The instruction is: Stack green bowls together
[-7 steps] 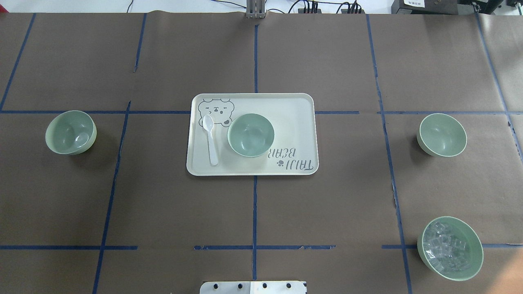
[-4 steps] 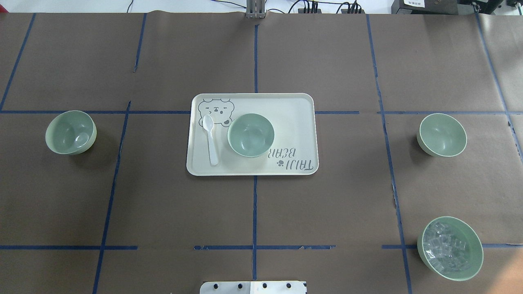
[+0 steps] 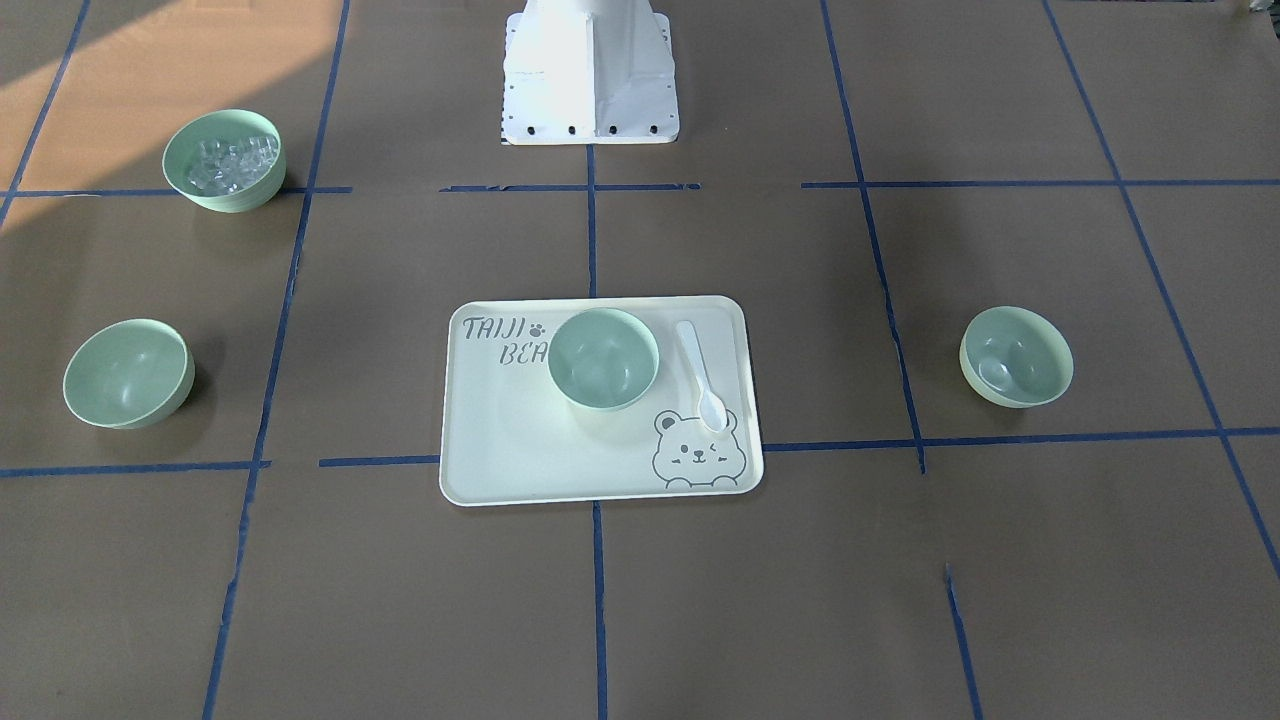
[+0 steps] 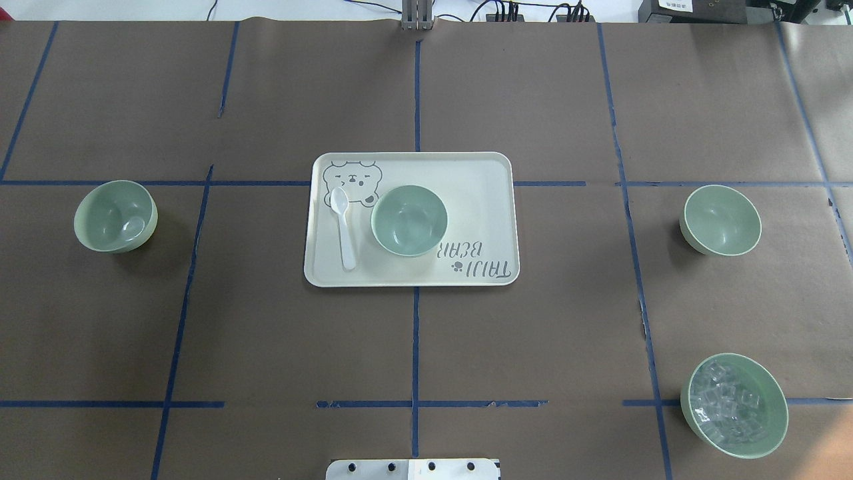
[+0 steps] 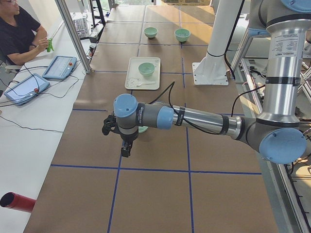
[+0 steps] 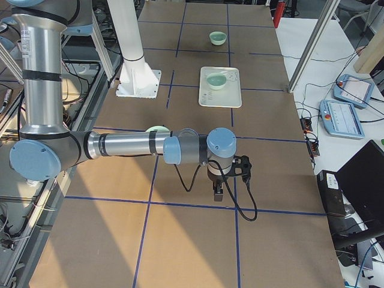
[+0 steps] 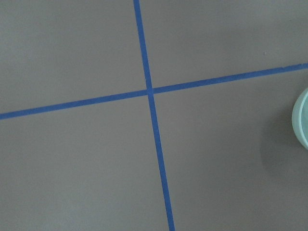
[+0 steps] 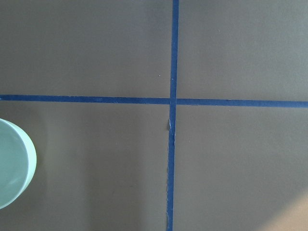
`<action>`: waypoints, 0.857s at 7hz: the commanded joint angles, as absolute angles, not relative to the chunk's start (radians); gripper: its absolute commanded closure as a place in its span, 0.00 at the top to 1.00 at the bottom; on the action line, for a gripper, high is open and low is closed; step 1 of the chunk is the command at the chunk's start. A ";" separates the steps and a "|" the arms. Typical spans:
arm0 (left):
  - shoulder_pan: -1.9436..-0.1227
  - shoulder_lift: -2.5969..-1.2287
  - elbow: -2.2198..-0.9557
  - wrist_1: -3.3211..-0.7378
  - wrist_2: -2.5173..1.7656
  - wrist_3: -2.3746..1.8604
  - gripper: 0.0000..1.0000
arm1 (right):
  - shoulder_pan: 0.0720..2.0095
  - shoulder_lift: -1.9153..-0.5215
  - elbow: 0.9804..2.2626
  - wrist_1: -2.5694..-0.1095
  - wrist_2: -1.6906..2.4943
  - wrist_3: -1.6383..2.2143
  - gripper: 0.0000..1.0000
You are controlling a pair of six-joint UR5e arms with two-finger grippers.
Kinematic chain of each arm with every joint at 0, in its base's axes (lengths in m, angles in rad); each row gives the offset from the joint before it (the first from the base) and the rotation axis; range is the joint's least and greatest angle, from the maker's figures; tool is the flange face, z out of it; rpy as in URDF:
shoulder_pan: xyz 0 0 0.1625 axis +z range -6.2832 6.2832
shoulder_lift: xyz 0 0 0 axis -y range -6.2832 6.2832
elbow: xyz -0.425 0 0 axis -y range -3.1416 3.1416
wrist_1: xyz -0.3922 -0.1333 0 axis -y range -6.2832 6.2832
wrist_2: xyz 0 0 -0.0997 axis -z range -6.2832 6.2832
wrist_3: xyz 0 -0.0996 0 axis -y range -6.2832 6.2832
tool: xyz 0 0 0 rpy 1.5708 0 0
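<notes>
Green bowls (image 4: 408, 221) sit well apart in the overhead view: mid-left, centre on the bear-print tray (image 4: 480, 200), and mid-right. For the Left gripper (image 5: 126, 149) and right gripper (image 6: 217, 191), I cannot tell how wide they stand. One risk is grabbing the look-alike ice-cube bowl (image 4: 734, 405) at lower right.

Item 1: centre bowl (image 4: 408, 221). Small, round, pale mint-green, smooth and unmarked. It is sitting upright on the tray (image 4: 480, 200), near its middle, mouth facing up, plain inside.

Item 2: left bowl (image 4: 115, 216). Same make and colour. It is standing mouth-up well apart from the tray, off its end on the robot's left. A pale glossy patch is showing inside; its nature is unclear.

Item 3: right bowl (image 4: 723, 220). Same make and colour. It is standing mouth-up well apart from the tray, off its end on the robot's right, plain inside.
</notes>
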State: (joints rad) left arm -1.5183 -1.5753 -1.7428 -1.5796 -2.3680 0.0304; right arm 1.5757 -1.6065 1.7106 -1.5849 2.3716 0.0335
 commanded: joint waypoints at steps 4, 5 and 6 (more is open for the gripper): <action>-1.254 -1.560 -1.729 -1.980 -2.350 -0.557 1.00 | 1.574 -1.601 1.712 -1.539 2.416 0.096 1.00; -1.194 -1.560 -1.712 -2.053 -2.274 -0.671 0.99 | 1.574 -1.603 1.716 -1.537 2.430 0.106 1.00; -1.116 -1.562 -1.680 -2.141 -2.199 -0.790 0.99 | 1.574 -1.601 1.720 -1.537 2.431 0.107 1.00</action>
